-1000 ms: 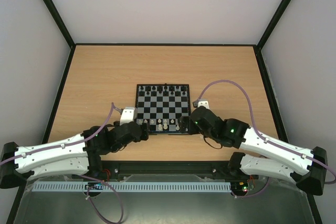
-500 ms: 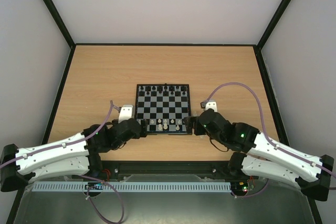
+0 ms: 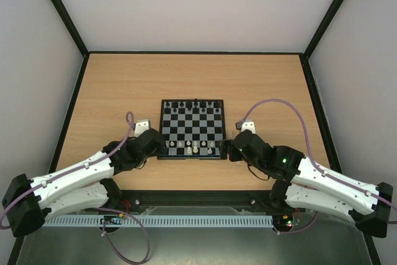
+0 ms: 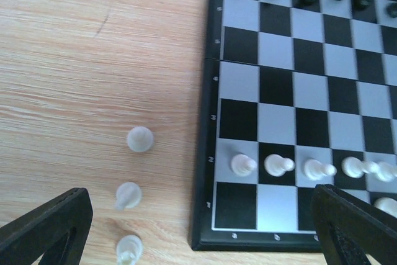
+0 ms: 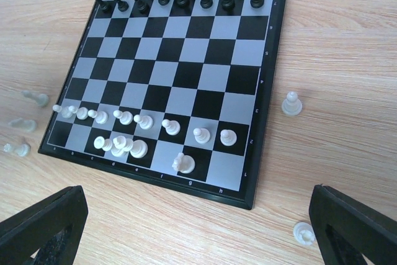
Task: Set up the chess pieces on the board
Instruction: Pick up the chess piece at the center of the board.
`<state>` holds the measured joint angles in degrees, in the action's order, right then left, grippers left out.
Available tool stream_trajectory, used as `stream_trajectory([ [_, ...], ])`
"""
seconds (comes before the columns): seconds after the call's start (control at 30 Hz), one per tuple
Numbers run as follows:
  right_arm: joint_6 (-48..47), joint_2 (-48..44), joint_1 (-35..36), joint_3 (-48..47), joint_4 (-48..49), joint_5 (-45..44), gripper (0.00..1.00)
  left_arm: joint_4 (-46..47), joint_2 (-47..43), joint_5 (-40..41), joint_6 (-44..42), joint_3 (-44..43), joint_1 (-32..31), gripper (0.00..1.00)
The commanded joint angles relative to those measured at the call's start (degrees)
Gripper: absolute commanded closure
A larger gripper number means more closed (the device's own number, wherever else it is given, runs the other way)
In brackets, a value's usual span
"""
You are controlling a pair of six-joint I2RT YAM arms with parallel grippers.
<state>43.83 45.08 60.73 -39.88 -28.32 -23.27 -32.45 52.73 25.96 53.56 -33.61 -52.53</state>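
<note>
The board point(image 3: 223, 122) lies mid-table, with black pieces point(image 3: 192, 105) on its far two rows and white pieces point(image 3: 193, 147) on its near rows. My left gripper point(image 3: 162, 146) is open and empty at the board's near left corner. In the left wrist view the gripper point(image 4: 198, 240) hangs over that corner of the board point(image 4: 208, 153), with three white pieces point(image 4: 139, 139) loose on the table beside it. My right gripper point(image 3: 227, 148) is open and empty at the near right corner. In the right wrist view the gripper point(image 5: 198, 234) sits before the board point(image 5: 268, 91), with loose white pieces to its right point(image 5: 291, 103) and by the right finger point(image 5: 303, 233).
A row of white pawns point(image 5: 170, 126) fills the second rank and a few white pieces point(image 5: 118, 146) and a knight point(image 5: 183, 163) stand on the first. The wooden table point(image 3: 124, 85) has raised black edges and grey walls around it.
My left arm has swung its wrist up and left along the board's near left corner. My right arm drew back to the right from the board's edge, then held still.
</note>
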Motion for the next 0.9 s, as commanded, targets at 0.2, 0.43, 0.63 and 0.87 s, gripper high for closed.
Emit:
stream_trajectory([
  [0.2, -1.5, -0.8, 0.0, 1.0, 1.1, 1.2, 0.01, 2.9, 4.8, -1.7, -1.7, 1.5, 7.1, 0.0],
  [0.43, -2.2, -1.2, 0.1, 1.3, 1.7, 2.3, 0.01, 4.1, 6.2, -3.7, -3.7, 1.9, 13.1, 0.01],
  [0.63, -2.7, -1.0, 0.1, 1.4, 2.1, 3.4, 0.01, 6.6, 10.1, -5.1, -5.4, 1.7, 16.1, 0.01],
  [0.87, -2.9, -1.0, 0.1, 1.6, 2.4, 3.8, 0.01, 10.2, 15.8, -7.5, -7.7, 0.7, 19.6, 0.01],
])
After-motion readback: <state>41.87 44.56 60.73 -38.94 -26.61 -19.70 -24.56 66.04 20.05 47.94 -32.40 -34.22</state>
